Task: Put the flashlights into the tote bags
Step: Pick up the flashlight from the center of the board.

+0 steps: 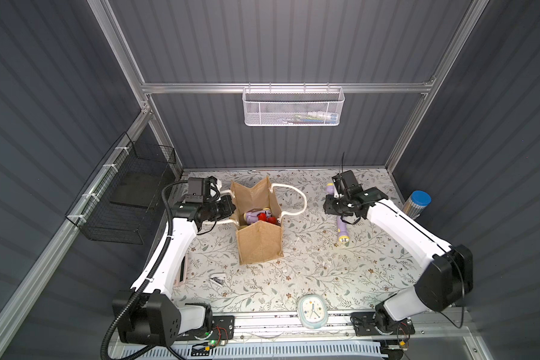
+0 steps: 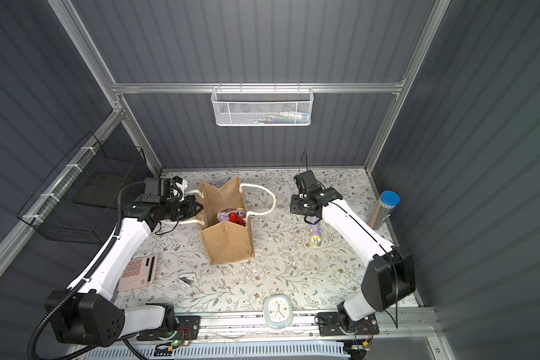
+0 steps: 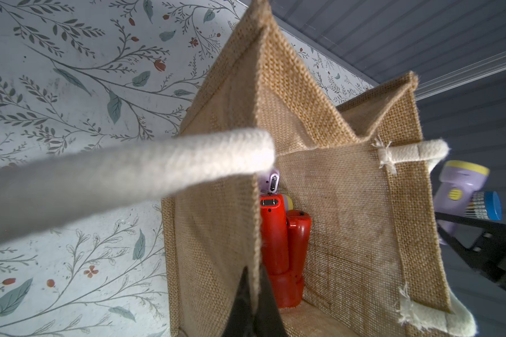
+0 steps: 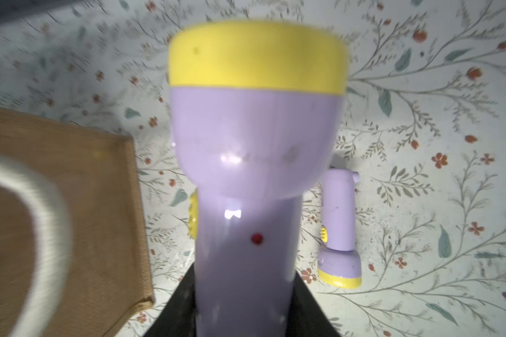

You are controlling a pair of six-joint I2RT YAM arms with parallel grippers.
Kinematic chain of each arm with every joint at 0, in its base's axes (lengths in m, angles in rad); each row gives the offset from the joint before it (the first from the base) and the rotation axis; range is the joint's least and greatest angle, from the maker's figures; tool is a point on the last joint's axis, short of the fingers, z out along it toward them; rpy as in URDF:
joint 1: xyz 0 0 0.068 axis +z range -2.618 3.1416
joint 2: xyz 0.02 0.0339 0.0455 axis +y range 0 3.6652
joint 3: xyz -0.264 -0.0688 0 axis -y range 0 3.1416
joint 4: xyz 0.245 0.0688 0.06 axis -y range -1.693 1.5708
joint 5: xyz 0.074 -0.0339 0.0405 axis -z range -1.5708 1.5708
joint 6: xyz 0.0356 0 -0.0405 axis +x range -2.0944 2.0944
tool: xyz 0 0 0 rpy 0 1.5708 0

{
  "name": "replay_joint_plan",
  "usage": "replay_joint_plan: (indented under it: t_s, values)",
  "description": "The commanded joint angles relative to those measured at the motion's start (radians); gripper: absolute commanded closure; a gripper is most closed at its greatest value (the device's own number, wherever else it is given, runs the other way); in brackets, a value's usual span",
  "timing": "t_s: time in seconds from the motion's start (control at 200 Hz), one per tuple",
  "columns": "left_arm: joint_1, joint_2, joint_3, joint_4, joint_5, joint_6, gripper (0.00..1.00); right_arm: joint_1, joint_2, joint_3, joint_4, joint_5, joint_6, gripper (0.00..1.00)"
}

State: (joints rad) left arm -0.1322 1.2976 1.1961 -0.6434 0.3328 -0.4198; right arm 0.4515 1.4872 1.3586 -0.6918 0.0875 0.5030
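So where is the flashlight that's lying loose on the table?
In both top views the flashlight lies on the table's right side, between the bag and the blue-capped cylinder.

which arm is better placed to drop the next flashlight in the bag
Right: the right claw holds a lavender flashlight near the tote bag; the left claw is clamped on the bag's wall.
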Motion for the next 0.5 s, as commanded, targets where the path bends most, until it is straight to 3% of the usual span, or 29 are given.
replay_joint_plan:
  t_s: [0.0,0.23,0.495]
  values:
    - [-0.003,-0.012,0.042,0.012,0.037,0.024,1.0,0.045,-0.055,0.068,0.07,0.016,0.063,0.99]
    - [-0.004,-0.028,0.033,0.02,0.054,0.028,1.0,0.158,-0.014,0.23,0.117,-0.053,0.074,1.0]
    - [-0.003,-0.03,0.007,0.055,0.097,0.019,1.0,0.285,0.156,0.406,0.167,-0.161,0.071,1.0]
